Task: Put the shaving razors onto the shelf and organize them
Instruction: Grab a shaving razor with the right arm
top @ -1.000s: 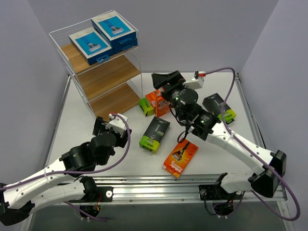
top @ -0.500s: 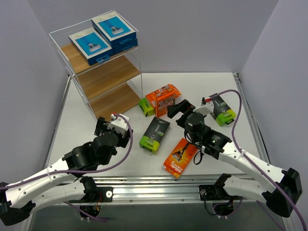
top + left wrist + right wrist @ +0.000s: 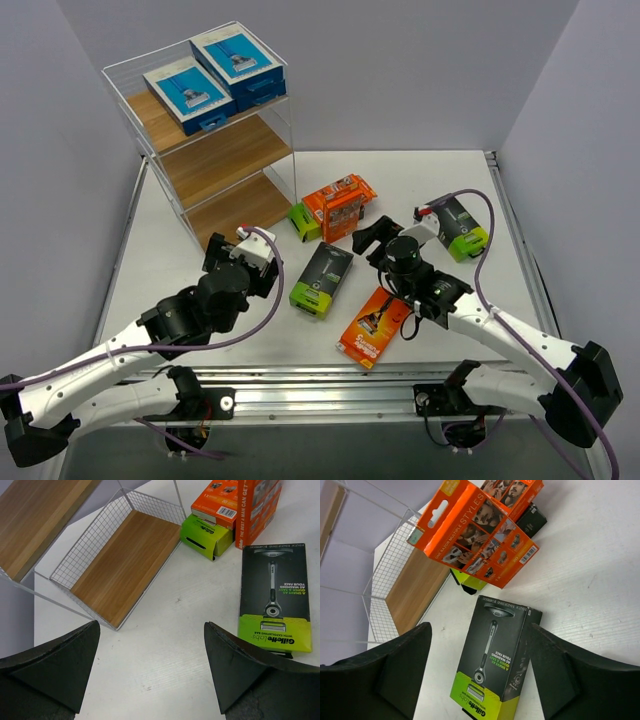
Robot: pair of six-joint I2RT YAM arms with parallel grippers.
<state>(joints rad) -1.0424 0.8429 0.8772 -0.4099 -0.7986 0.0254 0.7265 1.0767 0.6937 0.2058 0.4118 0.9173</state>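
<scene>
Centrally, one black pack (image 3: 322, 279) lies apart from the shelf (image 3: 235, 210).

I'm looking at the shelf (image 3: 125, 565) boards: warm wood grain with a soft satin finish, walled by thin white wire mesh (image 3: 95, 535). The table (image 3: 165, 655) reads as white, matt and faintly speckled. The black-and-green pack (image 3: 495, 650) is printed cardboard with a slight sheen, and the orange box (image 3: 475, 535) is glossier card. On my left gripper (image 3: 151, 630), the fingers (image 3: 55, 670) look like matt black plastic. The rail (image 3: 330, 385) is bare metal.
</scene>
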